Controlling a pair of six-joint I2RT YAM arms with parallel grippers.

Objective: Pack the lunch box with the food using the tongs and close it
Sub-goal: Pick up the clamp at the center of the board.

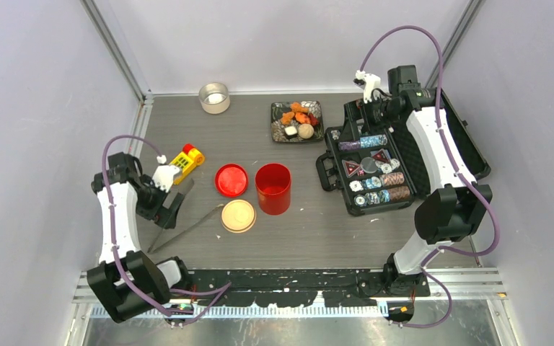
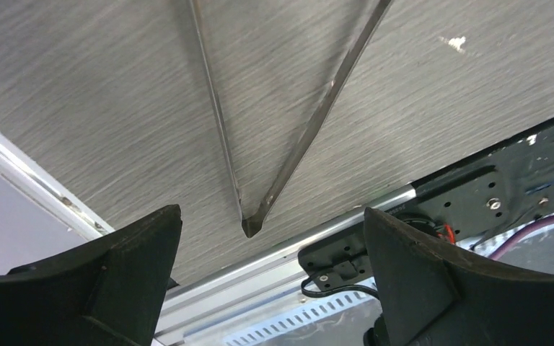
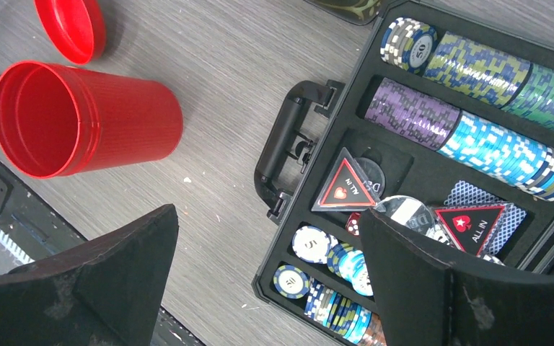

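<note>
Left gripper [image 2: 270, 210]: fingers spread wide and holding nothing, poised over the hinged end of the tongs [image 2: 317, 122]. The tongs lie flat on the table near its front left edge, their two slim arms fanning away from the joint. Yellow-and-red toy block [image 1: 186, 159]: just beyond the left arm, no part of the job. Cream round tub [image 1: 214, 98]: at the far edge, uncovered, well apart from its beige disc lid [image 1: 239, 215]. That lid rests just in front of the red lid [image 1: 231, 180]. Red canister [image 1: 273, 189]: upright beside both lids, uncovered, and we see it empty in the right wrist view. Food [image 1: 297, 119]: orange pieces, a tan ball and dark-and-white bits, all heaped in a dark tray [image 1: 275, 134] behind the canister. Black poker-chip case [image 1: 375, 169]: lying open at the right. Right gripper [image 3: 267, 213]: fingers apart, empty, above that case. We judge the work to be at its first step, fetching the tongs, with nothing packed yet. The next move calls for lowering the left fingers around the tongs near the joint. The grip must let a squeeze bring the tips together.
</note>
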